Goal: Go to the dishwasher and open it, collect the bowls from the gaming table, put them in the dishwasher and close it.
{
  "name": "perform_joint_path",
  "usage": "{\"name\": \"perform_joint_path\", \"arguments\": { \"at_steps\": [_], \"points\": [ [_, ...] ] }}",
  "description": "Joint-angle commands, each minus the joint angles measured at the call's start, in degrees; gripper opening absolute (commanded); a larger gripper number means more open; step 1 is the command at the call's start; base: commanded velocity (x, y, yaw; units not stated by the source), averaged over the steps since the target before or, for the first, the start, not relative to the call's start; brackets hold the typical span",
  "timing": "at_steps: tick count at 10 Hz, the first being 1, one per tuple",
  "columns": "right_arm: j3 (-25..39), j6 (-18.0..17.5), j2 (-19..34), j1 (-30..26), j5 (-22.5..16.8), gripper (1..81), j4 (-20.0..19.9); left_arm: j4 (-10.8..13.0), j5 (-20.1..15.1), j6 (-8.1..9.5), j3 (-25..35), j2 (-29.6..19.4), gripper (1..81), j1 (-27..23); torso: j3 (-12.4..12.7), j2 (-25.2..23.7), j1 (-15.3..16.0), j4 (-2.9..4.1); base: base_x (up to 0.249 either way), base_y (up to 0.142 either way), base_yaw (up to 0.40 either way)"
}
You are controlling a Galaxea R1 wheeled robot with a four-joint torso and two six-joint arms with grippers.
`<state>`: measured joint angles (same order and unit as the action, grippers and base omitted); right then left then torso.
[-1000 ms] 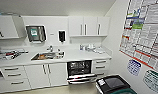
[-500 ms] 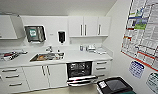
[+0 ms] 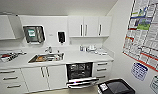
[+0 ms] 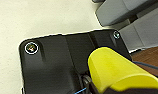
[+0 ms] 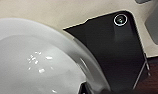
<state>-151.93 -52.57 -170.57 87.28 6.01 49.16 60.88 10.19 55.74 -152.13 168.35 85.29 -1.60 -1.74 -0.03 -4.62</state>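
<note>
While the head view faces a kitchenette, a dish rack [image 3: 8, 56] sits at the far left of the white surface [image 3: 77, 58], then a steel sink [image 3: 46, 58] with a tap [image 3: 49, 49]. Above hang a towel dispenser [image 3: 33, 34] and a dark soap dispenser [image 3: 61, 37], with white wall cabinets [image 3: 90, 26] further right. Below the surface the dishwasher [image 3: 79, 71] stands open, dark inside, its door [image 3: 82, 82] let down. A black bin [image 3: 118, 87] stands right of it, under posters [image 3: 146, 32] on the wall.

Close under the left claw's camera a yellow bowl [image 4: 120, 70] shows large against the black base; I cannot tell how that claw stands. Near the right claw's camera a white bowl [image 5: 37, 62] shows large and glossy; its state I cannot tell either.
</note>
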Motion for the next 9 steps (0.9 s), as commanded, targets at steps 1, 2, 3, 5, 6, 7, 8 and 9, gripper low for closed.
{"name": "perform_joint_path", "arguments": {
  "at_steps": [1,2,3,5,6,7,8,9],
  "points": [
    [0.77,0.01,-0.15,-3.03,-0.65,1.0,0.67,-0.06,-1.58,0.08,0.07,-0.64,1.0,-3.06,0.00,0.00,0.03,0.00,0.091,0.000,0.000],
    [0.77,0.01,-0.15,-3.03,-0.65,1.0,0.67,-0.06,-1.58,0.08,0.07,-0.73,1.0,-3.06,0.00,0.00,0.03,0.00,0.091,0.000,0.000],
    [0.77,0.01,-0.15,-3.03,-0.65,1.0,0.67,-0.06,-1.58,0.08,0.07,-0.82,1.0,-3.06,0.00,0.00,0.03,0.00,0.091,0.000,0.000],
    [0.77,0.01,-0.06,-3.03,-0.65,1.0,0.67,-0.15,-1.58,0.08,0.07,-0.82,1.0,-3.06,0.00,0.00,0.03,0.00,0.091,0.000,0.000],
    [0.77,0.01,-0.06,-3.03,-0.65,1.0,0.67,-0.15,-1.58,0.08,0.07,-0.73,1.0,-3.06,0.00,0.00,0.03,0.00,0.091,0.000,0.000],
    [0.77,0.01,-0.06,-3.03,-0.65,1.0,0.76,-0.15,-1.58,0.08,0.07,-0.73,1.0,-3.06,0.00,0.00,0.03,0.00,0.091,0.000,0.000],
    [0.77,0.01,0.03,-3.03,-0.65,1.0,0.76,-0.15,-1.58,0.08,0.07,-0.73,1.0,-3.06,0.00,0.00,0.03,0.00,0.092,0.000,0.000],
    [0.77,0.01,0.03,-3.03,-0.65,1.0,0.76,-0.15,-1.58,0.08,0.07,-0.73,1.0,-3.06,0.00,0.00,0.03,0.00,0.091,0.000,0.000]
  ]
}}
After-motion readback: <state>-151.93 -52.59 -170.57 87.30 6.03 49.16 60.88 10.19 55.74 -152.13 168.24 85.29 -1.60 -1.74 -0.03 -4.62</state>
